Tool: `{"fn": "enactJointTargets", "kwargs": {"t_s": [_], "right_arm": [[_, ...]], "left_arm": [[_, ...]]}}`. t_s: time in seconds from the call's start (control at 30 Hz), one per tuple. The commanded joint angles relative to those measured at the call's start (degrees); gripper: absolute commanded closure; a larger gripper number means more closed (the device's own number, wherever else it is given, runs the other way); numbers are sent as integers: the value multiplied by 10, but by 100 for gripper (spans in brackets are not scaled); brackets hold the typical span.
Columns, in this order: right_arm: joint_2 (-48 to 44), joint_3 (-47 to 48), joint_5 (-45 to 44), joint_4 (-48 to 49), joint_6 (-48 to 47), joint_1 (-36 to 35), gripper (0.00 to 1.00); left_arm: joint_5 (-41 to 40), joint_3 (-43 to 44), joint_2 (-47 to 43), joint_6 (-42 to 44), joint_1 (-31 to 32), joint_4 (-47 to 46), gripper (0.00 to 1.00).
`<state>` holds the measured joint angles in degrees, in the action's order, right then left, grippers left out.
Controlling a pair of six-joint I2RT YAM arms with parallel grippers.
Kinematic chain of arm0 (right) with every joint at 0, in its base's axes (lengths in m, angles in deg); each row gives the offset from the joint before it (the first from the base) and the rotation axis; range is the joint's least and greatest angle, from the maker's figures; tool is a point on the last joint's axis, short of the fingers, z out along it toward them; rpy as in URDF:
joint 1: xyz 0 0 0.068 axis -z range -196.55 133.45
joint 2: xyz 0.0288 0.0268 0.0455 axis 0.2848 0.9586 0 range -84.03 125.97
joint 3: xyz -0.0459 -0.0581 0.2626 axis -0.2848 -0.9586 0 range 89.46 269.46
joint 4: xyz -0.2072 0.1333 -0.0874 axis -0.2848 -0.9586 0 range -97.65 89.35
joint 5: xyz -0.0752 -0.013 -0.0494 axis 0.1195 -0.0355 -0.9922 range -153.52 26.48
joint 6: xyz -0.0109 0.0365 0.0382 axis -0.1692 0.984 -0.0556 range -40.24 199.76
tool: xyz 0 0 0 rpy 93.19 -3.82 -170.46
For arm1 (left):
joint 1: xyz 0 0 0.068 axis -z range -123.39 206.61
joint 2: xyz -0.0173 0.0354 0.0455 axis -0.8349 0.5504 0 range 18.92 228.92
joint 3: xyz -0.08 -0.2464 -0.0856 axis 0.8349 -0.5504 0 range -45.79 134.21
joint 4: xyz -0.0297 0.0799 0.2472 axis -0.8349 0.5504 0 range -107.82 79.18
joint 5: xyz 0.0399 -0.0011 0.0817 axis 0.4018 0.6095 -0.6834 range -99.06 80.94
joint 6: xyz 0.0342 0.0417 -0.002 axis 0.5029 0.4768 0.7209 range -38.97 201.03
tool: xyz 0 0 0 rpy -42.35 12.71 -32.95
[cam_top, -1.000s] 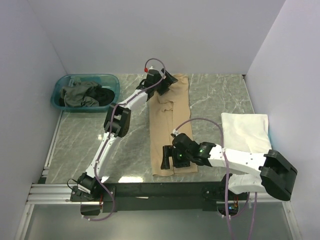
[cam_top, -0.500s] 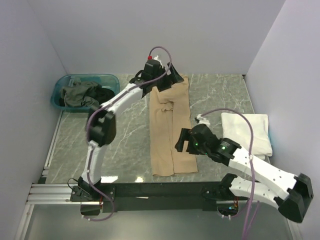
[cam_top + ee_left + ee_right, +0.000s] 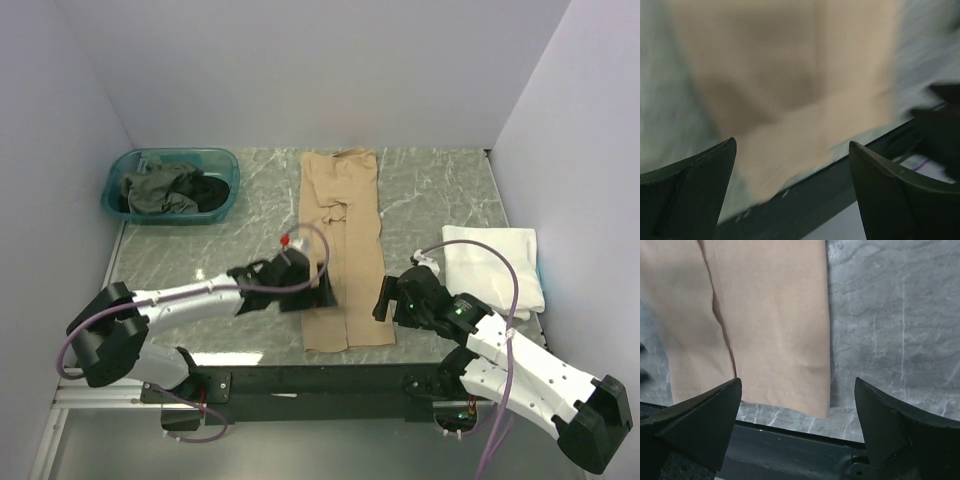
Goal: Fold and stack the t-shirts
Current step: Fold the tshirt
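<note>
Tan shirt (image 3: 340, 250), white shirt (image 3: 495, 262), plus two shirts (image 3: 160, 190) in one tub (image 3: 180, 152)

Four t-shirts in all, one tan t-shirt (image 3: 340, 250), one white t-shirt (image 3: 495, 262), one grey-green t-shirt (image 3: 160, 190), one black t-shirt (image 3: 208, 192), one teal tub (image 3: 120, 170), one table (image 3: 440, 190), two robot arms, left arm (image 3: 190, 295) and right arm (image 3: 520, 365), two grippers, left gripper (image 3: 792, 141) and right gripper (image 3: 797, 380).
</note>
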<state>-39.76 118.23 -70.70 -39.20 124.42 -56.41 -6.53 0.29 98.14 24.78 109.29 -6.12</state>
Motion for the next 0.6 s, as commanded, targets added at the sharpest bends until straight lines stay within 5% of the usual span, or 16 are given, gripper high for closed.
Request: {"fn": "enactJointTargets", "kwargs": {"t_s": [0.0, 0.3, 0.57], "right_arm": [[-4, -7, 12, 19, 3, 4, 0], [-2, -37, 13, 18, 48, 6, 2], [-7, -54, 24, 30, 67, 7, 6]], "left_arm": [[-66, -42, -80, -90, 66, 63, 1], [-75, -173, -202, -200, 108, 61, 8], [-39, -173, -109, -190, 108, 12, 23]]}}
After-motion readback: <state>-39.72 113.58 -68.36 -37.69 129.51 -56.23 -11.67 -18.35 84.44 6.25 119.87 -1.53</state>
